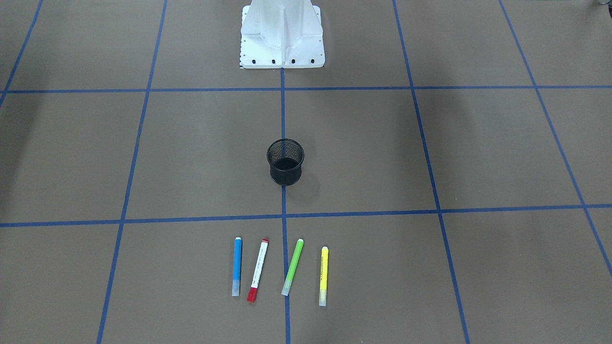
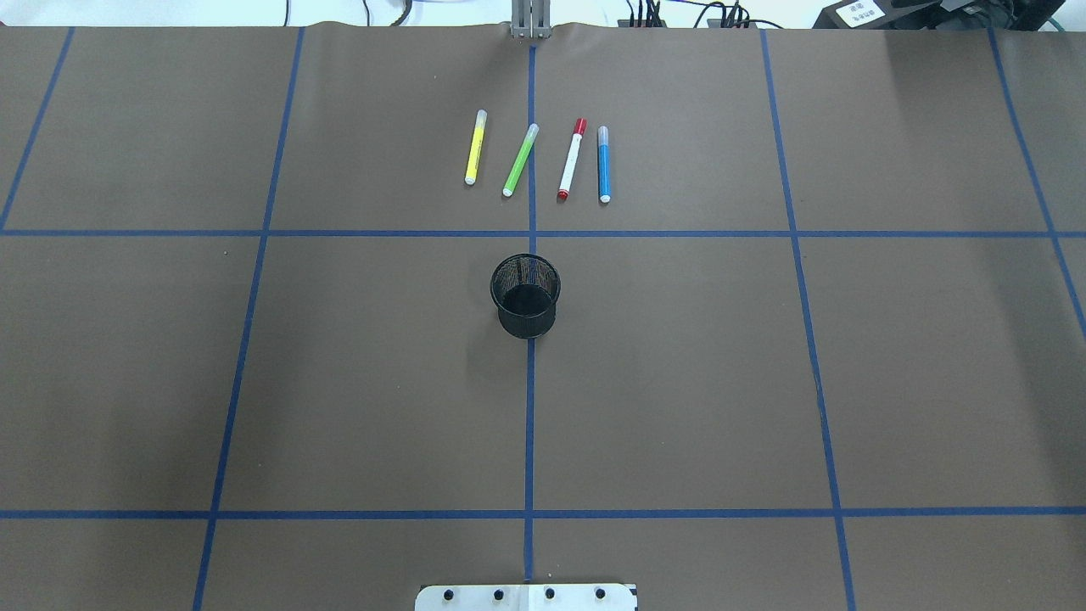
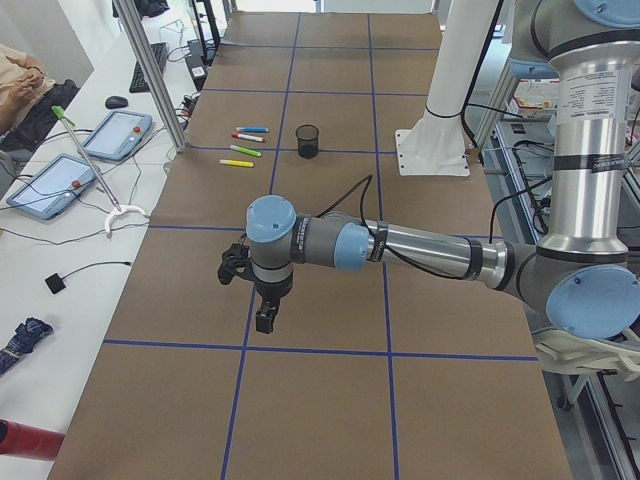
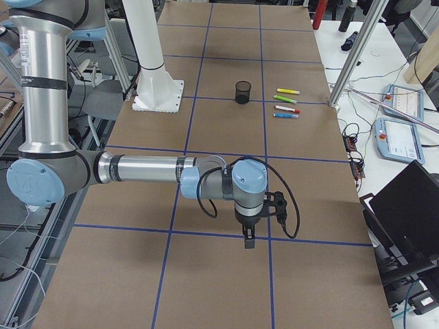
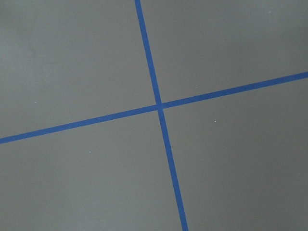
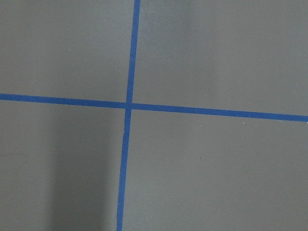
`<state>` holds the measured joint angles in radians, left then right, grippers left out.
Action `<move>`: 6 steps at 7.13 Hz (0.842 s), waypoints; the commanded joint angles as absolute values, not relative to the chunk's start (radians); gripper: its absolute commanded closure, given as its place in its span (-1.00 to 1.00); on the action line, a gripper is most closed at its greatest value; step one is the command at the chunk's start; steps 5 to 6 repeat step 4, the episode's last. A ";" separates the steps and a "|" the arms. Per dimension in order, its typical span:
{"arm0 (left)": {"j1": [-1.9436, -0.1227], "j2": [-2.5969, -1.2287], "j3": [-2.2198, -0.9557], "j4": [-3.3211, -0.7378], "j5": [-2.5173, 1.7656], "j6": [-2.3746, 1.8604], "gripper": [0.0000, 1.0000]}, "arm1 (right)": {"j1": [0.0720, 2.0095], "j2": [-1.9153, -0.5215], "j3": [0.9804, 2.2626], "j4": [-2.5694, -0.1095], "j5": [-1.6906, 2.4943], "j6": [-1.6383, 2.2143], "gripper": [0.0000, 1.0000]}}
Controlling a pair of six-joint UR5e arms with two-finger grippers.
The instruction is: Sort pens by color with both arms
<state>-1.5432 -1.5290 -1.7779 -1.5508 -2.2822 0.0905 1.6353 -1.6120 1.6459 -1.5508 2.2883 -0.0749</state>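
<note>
Four pens lie side by side on the brown table, far from the robot base: blue (image 1: pixel 236 266), white with red ends (image 1: pixel 257 270), light green (image 1: pixel 292 266) and yellow (image 1: pixel 323 276). In the overhead view they run yellow (image 2: pixel 476 146), green (image 2: pixel 520 159), red-ended (image 2: pixel 572 159), blue (image 2: pixel 603 164). My left gripper (image 3: pixel 265 320) shows only in the exterior left view and my right gripper (image 4: pixel 249 240) only in the exterior right view. Both hang over bare table far from the pens. I cannot tell whether either is open or shut.
A black mesh cup (image 2: pixel 526 295) stands upright at the table's middle, on the blue centre line between the pens and the white mounting base (image 1: pixel 282 33). Blue tape lines (image 5: pixel 159 106) grid the table. Tablets and cables lie beyond the far table edge (image 3: pixel 110 135).
</note>
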 commanded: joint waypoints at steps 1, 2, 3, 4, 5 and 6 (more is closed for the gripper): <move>-1.543 -1.528 -1.778 -1.549 -2.281 0.091 -1.00 | 1.635 -1.612 1.646 -1.551 2.287 -0.075 -1.00; -1.543 -1.528 -1.778 -1.549 -2.281 0.091 -1.00 | 1.635 -1.612 1.654 -1.551 2.275 -0.075 -1.00; -1.543 -1.528 -1.778 -1.549 -2.280 0.091 -1.00 | 1.635 -1.612 1.658 -1.551 2.273 -0.075 -1.00; -1.543 -1.528 -1.778 -1.549 -2.279 0.091 -1.00 | 1.635 -1.612 1.660 -1.551 2.273 -0.075 -1.00; -1.543 -1.528 -1.778 -1.549 -2.279 0.091 -1.00 | 1.635 -1.612 1.660 -1.551 2.273 -0.075 -1.00; -1.543 -1.528 -1.778 -1.549 -2.279 0.091 -1.00 | 1.635 -1.612 1.660 -1.551 2.273 -0.075 -1.00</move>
